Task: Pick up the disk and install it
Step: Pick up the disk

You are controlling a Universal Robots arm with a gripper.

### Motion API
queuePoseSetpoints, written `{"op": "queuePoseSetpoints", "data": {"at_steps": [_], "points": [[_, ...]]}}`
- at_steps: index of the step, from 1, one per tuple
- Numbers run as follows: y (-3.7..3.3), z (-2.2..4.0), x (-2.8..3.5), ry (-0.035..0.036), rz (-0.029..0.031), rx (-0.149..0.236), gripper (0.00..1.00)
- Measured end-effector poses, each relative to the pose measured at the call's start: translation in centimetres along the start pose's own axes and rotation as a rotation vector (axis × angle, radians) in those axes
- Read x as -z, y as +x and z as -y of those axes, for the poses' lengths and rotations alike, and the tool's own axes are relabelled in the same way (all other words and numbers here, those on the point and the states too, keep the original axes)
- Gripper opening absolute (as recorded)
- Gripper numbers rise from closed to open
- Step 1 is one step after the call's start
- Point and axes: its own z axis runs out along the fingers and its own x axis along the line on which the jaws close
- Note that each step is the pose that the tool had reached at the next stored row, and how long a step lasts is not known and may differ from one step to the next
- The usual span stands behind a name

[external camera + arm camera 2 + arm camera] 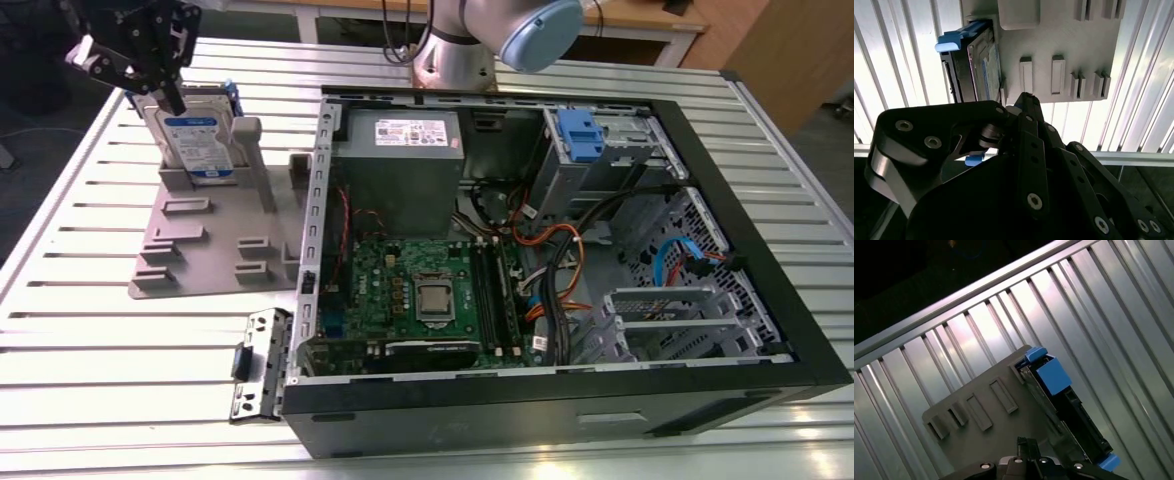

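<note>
The disk (pixel 198 140) is a silver drive with a blue-and-white label and blue rails. It stands on edge in a slot of a grey holder (pixel 200 250) at the exterior view's upper left. My gripper (pixel 136 78) hangs right over its top edge and is shut on nothing, one finger (pixel 172 96) reaching down in front of the disk's top. In the second wrist view the disk (pixel 976 65) runs under the black gripper (pixel 989 145). In the first wrist view the disk (pixel 1069 410) stands at the edge of the holder (pixel 979 440).
An open computer case (pixel 747 250) lies on the slatted metal table (pixel 80 330) to the exterior view's right of the holder. Inside are a grey power supply (pixel 400 150), a green board (pixel 414 290), cables and a metal cage with a blue tab (pixel 583 130). A loose bracket (pixel 260 365) lies near the case's front.
</note>
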Motion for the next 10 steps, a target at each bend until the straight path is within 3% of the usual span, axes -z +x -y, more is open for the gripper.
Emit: {"op": "queuePoseSetpoints", "data": {"at_steps": [10], "points": [[0.00, 0.00, 0.00, -0.0028, -0.0047, 0.109, 0.10]]}}
